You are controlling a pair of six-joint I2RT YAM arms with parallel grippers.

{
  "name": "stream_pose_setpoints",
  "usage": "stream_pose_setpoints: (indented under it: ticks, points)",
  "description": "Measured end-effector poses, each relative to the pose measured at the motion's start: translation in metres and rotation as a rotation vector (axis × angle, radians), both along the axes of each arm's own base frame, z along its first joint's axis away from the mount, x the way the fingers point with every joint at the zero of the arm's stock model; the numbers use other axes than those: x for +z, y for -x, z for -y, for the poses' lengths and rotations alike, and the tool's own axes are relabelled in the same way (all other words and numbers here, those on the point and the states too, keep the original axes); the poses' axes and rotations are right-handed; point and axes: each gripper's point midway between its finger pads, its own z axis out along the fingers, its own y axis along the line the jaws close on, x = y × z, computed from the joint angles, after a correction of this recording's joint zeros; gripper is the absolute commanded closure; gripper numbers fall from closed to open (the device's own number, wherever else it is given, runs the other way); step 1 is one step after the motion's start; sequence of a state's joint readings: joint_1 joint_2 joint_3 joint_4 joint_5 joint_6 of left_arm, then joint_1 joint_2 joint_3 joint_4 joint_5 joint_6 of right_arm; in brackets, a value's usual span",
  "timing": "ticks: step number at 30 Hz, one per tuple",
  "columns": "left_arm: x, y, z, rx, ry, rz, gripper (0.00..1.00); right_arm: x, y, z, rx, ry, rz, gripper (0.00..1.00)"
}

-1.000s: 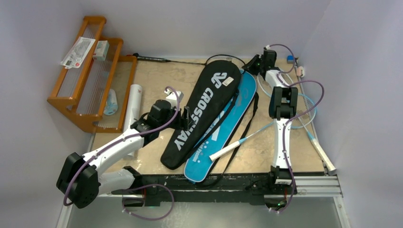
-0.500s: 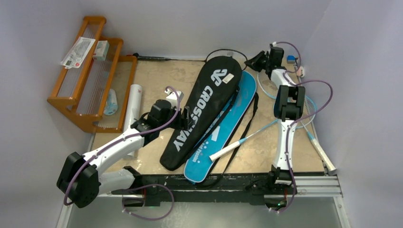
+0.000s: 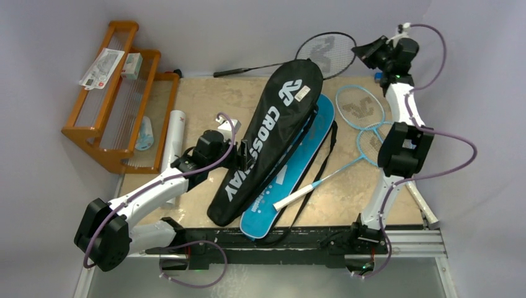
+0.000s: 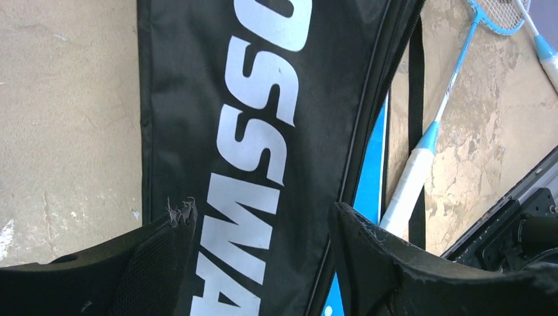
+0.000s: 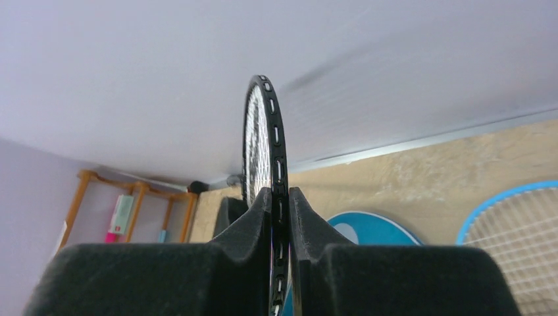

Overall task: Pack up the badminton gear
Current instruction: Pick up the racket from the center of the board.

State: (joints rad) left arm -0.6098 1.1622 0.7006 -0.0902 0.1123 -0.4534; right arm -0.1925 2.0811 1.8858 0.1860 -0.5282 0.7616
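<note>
Right end effector is clamped on the head rim of the black racket. Racket is held up off the surface at the far right corner, handle pointing left along the far edge. Left end effector has fingers spread wide over the black CROSSWAY cover mid-surface, contact unclear. Blue cover lies partly under it. 2 light-blue rackets near the right edge, white tube near the left edge.
</note>
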Motion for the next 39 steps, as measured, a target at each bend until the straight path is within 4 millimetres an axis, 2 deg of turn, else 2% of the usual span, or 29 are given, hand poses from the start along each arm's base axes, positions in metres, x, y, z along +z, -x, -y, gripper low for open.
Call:
stream_pose_setpoints:
  ticks: [3,6,9,11,13,21,24,27,30,32,34,39]
  points:
    - [0.000,0.000,0.000,0.000,0.001,0.001,0.29,0.016,0.011,0.032,-0.049,-0.004,0.017,1.00]
    - [-0.001,0.000,0.000,0.000,0.001,0.001,0.29,0.027,0.025,0.056,-0.089,-0.009,0.017,1.00]
    - [-0.003,0.001,0.000,0.000,0.000,0.000,0.29,0.043,0.044,0.069,-0.120,-0.005,0.019,1.00]
    - [-0.002,0.000,0.000,0.000,0.002,0.002,0.29,0.060,0.061,0.070,-0.137,0.014,0.031,1.00]
    - [-0.001,0.000,0.000,0.000,0.007,0.006,0.29,0.081,0.082,0.067,-0.159,0.045,0.050,1.00]
    - [-0.005,0.003,0.002,-0.012,0.016,-0.006,0.30,0.194,0.176,0.045,-0.222,0.220,0.252,1.00]
    - [0.000,0.001,0.005,-0.019,0.034,0.016,0.31,0.226,0.207,0.032,-0.202,0.260,0.319,1.00]
    - [0.012,-0.006,0.012,-0.034,0.074,0.076,0.31,0.241,0.229,0.019,-0.164,0.272,0.353,1.00]
    - [0.025,-0.016,0.018,-0.043,0.112,0.163,0.28,0.246,0.245,0.004,-0.102,0.272,0.366,1.00]
    - [0.034,-0.025,0.024,-0.050,0.133,0.223,0.15,0.250,0.254,-0.003,-0.072,0.272,0.371,1.00]
    - [0.038,-0.036,0.032,-0.072,0.141,0.284,0.13,0.257,0.263,-0.010,-0.045,0.274,0.373,1.00]
    - [0.035,-0.070,0.064,-0.173,0.123,0.409,0.12,0.301,0.300,-0.030,0.006,0.309,0.470,1.00]
